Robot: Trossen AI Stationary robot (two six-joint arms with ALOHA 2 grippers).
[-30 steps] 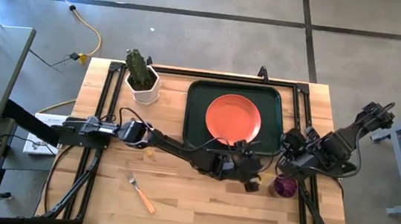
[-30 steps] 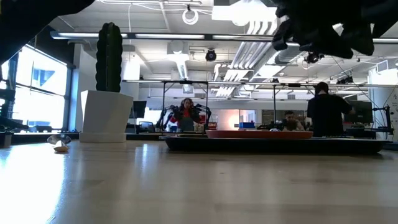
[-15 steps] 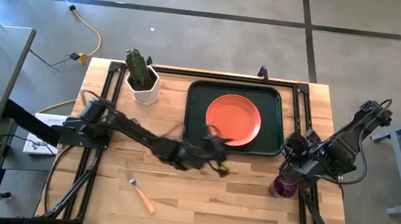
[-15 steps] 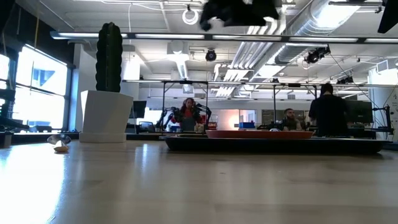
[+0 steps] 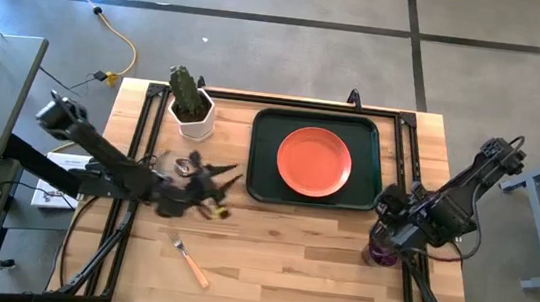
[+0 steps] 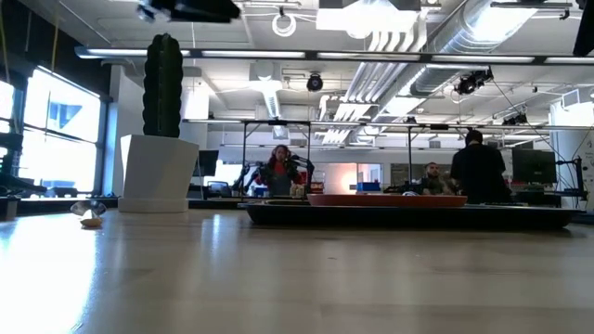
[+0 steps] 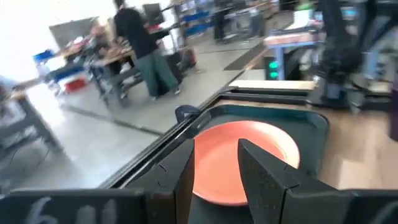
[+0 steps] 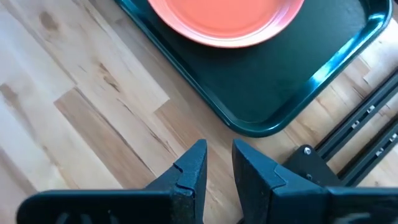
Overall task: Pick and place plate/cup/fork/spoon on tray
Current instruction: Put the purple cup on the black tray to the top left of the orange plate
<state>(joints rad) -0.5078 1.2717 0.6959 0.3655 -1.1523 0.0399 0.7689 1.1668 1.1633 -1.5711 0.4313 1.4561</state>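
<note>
The orange-red plate (image 5: 314, 161) lies flat in the dark green tray (image 5: 265, 120) at the table's far middle. It also shows in the left wrist view (image 7: 249, 155). The purple cup (image 5: 381, 253) stands on the table near the right edge, partly under my right gripper (image 5: 381, 225), which hangs above it with a narrow gap between its fingers (image 8: 217, 155). My left gripper (image 5: 232, 179) is empty, left of the tray and pointing at it, its fingers a little apart (image 7: 214, 168). The fork (image 5: 188, 259) lies near the front edge. The spoon (image 6: 90, 218) lies on the table, mostly under my left arm in the high view.
A white pot with a green cactus (image 5: 191, 102) stands at the far left, close behind my left arm. Black frame rails (image 5: 405, 155) run along the table's edges. Bare wood lies between the tray and the near edge. People show in the room beyond (image 6: 478, 167).
My left gripper has drawn back from the tray's near right corner toward the table's left, past the tray's near edge, to just left of the tray. My right gripper has moved a little toward the near edge, over the cup. The plate has stayed in the tray.
</note>
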